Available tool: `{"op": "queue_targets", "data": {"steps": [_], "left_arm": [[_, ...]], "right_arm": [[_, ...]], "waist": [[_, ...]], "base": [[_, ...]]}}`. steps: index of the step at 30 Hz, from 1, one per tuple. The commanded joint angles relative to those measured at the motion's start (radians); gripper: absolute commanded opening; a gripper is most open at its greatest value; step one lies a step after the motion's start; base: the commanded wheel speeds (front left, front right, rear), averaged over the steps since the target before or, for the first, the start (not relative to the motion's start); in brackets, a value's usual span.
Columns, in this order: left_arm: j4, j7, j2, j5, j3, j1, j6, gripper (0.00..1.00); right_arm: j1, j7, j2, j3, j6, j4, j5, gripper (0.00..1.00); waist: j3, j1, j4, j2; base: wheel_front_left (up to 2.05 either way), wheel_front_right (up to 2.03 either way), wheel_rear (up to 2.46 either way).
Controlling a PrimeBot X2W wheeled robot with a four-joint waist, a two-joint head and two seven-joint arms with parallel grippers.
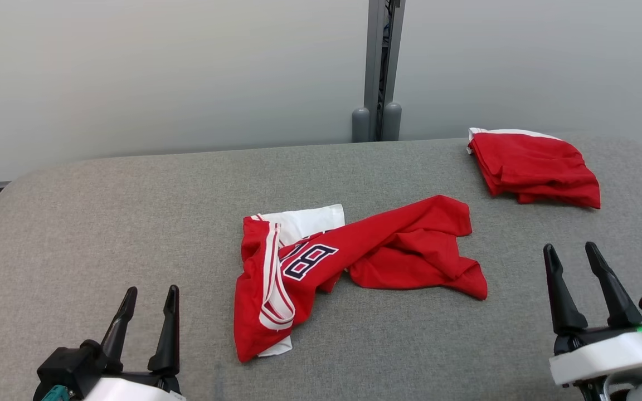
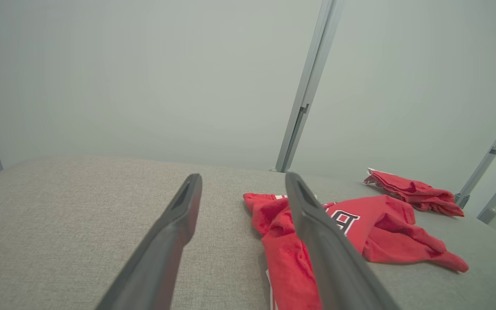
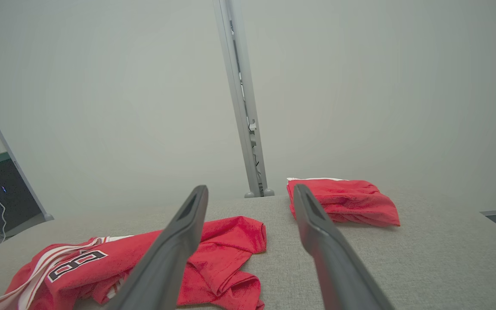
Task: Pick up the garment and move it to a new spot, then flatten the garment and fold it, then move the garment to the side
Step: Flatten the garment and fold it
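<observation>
A crumpled red garment [image 1: 354, 262] with white trim and dark lettering lies in the middle of the grey padded table [image 1: 103, 223]. It also shows in the left wrist view as the garment [image 2: 381, 228] and in the right wrist view as the garment [image 3: 222, 258]. My left gripper [image 1: 151, 298] stands open at the lower left, apart from the cloth. My right gripper [image 1: 570, 252] stands open at the lower right, also clear of it. Both pairs of fingers hold nothing, as seen at the left gripper [image 2: 243, 181] and right gripper [image 3: 250, 191].
A second red garment [image 1: 533, 167], folded, sits at the table's far right; it appears too as the folded garment [image 3: 342, 202] and folded garment [image 2: 411, 191]. A grey post [image 1: 379, 67] rises behind the table against a pale wall. The table's rounded edges lie far left and far right.
</observation>
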Motion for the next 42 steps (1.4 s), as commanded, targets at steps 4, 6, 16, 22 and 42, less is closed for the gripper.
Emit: {"op": "queue_targets", "data": {"steps": [4,6,16,22,42], "left_arm": [[-0.003,0.0,-0.003,-0.008,-0.004,0.019,0.003,1.0],[0.0,0.0,-0.007,-0.01,-0.013,0.017,0.0,1.0],[0.013,0.003,0.001,-0.012,-0.032,0.0,-0.006,1.0],[0.011,0.017,0.005,-0.008,-0.054,-0.006,-0.007,1.0],[0.039,0.445,0.085,-0.058,-0.28,-0.055,-0.035,1.0]], "right_arm": [[0.083,-0.004,0.043,-0.063,0.0,-0.051,-0.079,1.0],[0.104,-0.004,0.058,-0.076,0.0,-0.058,-0.1,1.0],[0.102,-0.004,0.085,-0.062,0.0,-0.051,-0.129,1.0],[0.098,-0.004,0.085,-0.06,0.0,-0.05,-0.127,1.0],[0.084,-0.004,0.073,-0.035,0.0,-0.04,-0.124,1.0]], "waist": [[-0.009,0.0,-0.003,0.0],[-0.01,0.0,-0.002,0.0],[-0.009,0.0,0.006,0.0],[-0.01,0.0,0.013,0.0],[0.003,0.0,-0.018,0.0]], "base": [[0.0,0.0,0.0],[0.0,0.0,0.0],[0.0,0.0,0.0],[0.0,0.0,0.0],[0.0,0.0,0.0]]}}
